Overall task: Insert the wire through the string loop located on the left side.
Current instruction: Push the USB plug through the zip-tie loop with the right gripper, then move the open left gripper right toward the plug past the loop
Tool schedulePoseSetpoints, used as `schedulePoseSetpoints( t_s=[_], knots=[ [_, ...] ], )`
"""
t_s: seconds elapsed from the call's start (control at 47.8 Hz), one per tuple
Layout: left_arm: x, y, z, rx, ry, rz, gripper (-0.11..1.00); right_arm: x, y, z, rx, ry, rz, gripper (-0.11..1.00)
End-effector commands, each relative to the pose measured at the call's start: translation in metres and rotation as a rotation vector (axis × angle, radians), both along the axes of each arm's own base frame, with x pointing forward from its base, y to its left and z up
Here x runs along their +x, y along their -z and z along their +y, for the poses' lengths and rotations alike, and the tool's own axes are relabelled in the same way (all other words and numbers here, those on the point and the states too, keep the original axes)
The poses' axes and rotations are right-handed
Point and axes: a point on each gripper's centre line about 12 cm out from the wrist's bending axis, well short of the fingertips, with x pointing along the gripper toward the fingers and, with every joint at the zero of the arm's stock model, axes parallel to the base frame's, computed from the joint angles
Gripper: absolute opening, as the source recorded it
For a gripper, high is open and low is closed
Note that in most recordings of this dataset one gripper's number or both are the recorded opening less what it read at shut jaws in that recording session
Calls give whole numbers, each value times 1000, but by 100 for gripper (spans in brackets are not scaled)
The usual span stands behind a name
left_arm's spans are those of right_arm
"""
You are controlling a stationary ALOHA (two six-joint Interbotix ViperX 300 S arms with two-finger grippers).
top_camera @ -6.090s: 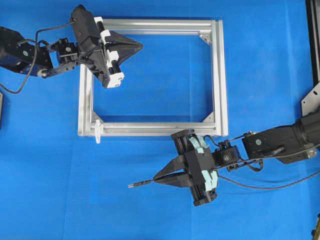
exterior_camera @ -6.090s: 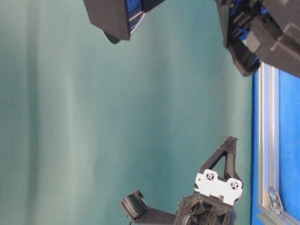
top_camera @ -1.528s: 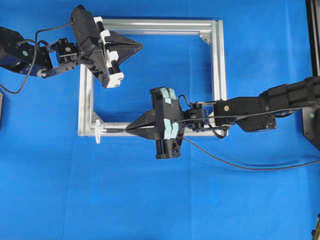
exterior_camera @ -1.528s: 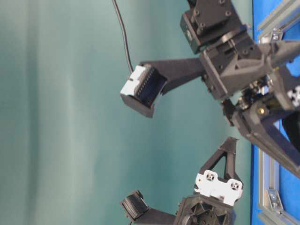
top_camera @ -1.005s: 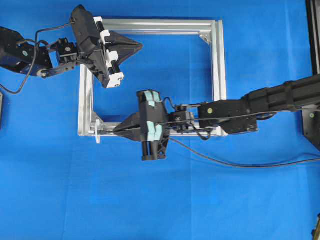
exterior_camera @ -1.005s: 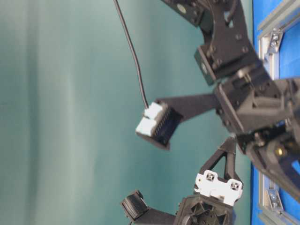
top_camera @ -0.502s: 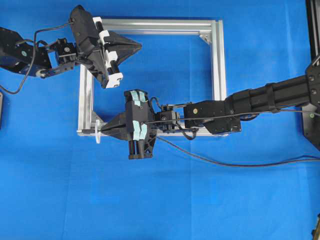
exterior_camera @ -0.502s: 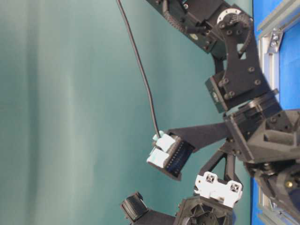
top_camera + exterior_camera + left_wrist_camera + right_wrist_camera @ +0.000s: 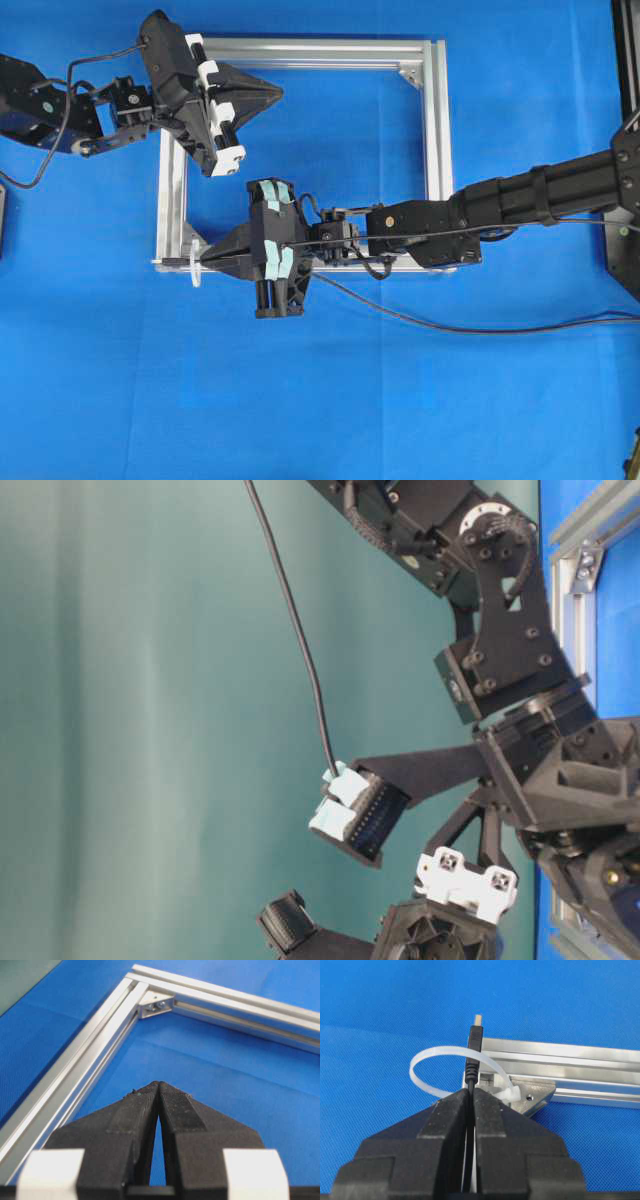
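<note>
My right gripper [image 9: 205,263] [image 9: 472,1091] is shut on the wire [image 9: 474,1042], a thin black cable that trails off to the right over the mat [image 9: 420,322]. The gripper sits at the frame's lower left corner, fingertips right beside the string loop [image 9: 193,272]. In the right wrist view the whitish string loop [image 9: 437,1052] stands up from the corner bracket. The wire's plug crosses its band, and the metal tip [image 9: 478,1019] shows beyond it. My left gripper [image 9: 280,93] [image 9: 158,1083] hovers shut and empty over the frame's upper left part.
The silver aluminium frame [image 9: 435,150] [image 9: 100,1045] [image 9: 570,1060] lies flat on the blue mat. My right arm reaches across its lower rail from the right. Black hardware stands at the mat's right edge [image 9: 625,80].
Earlier my right gripper carried the wire leftward along the lower rail up to the string loop, then stopped. The left arm has not moved.
</note>
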Motion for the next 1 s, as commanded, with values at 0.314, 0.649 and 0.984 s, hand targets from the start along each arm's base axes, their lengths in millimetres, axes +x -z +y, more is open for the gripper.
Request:
schedulePoseSetpoints(
  t_s=[0.314,0.649,0.984],
  knots=[
    [-52,-7,-16,-6,2,4,0,6,-18,-1,-2,0,-52,-10],
    [-110,-3,-33,-15,2,30,0,7,-19,-1,-2,0,-54,-10],
    [-143,-3,-44,-30,1,33,0,7,-19,-1,-2,0,-54,-10]
  ],
)
